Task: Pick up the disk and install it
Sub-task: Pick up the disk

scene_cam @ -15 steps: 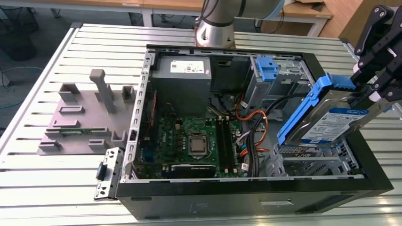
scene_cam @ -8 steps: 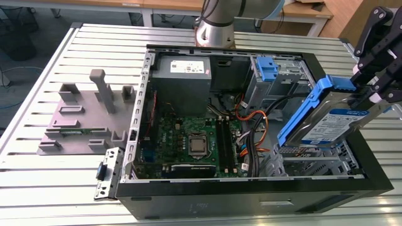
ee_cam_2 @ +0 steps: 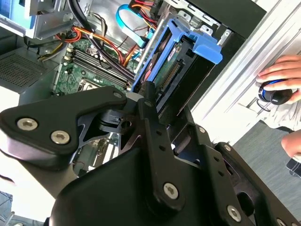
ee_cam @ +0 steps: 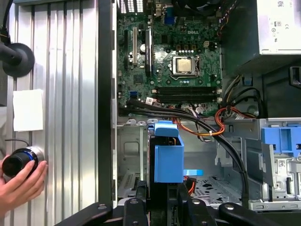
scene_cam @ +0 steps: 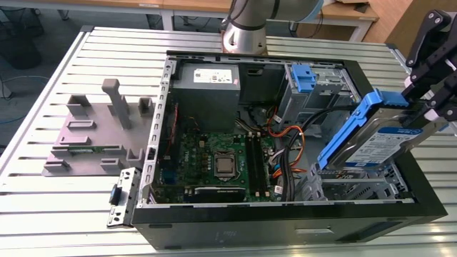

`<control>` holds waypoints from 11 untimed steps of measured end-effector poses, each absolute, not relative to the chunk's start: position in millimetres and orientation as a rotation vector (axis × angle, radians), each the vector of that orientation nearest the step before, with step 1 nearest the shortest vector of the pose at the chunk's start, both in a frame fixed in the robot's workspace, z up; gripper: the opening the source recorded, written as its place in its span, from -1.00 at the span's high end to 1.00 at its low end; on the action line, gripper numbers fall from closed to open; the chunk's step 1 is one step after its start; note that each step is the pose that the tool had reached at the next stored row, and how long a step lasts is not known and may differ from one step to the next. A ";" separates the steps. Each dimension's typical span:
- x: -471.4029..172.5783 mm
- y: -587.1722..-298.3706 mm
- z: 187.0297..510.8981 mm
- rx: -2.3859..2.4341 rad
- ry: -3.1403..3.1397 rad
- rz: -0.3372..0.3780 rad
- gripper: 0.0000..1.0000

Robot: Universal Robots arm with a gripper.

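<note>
Disk [scene_cam: 378,140] hangs tilted, one end up, clamped in the claw [scene_cam: 432,115] just above the empty bay [scene_cam: 357,184] in a corner of the open computer case [scene_cam: 286,227]. It is probably angled so its blue rails [scene_cam: 348,131] can meet the bay. The case lies on a ribbed metal counter [scene_cam: 64,214], where a person's hand [ee_cam: 21,178] rests near the edge. Wooden desks [scene_cam: 192,5] stand behind.

The drive bay [scene_cam: 357,184] under the tilted disk [scene_cam: 375,134] lies open. Black cables [ee_cam: 164,109] crowd its inner side, and the case wall [scene_cam: 427,197] closes the outer.
</note>
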State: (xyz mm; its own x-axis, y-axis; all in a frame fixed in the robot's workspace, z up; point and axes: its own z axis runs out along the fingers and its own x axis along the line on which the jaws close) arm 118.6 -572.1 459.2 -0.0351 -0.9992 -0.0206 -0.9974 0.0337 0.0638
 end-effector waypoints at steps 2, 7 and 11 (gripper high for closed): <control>118.7 -573.6 458.4 2.163 -2.235 -0.094 0.30; 119.4 -573.7 456.2 2.191 -2.207 -0.093 0.30; 119.6 -573.7 455.6 2.202 -2.195 -0.093 0.30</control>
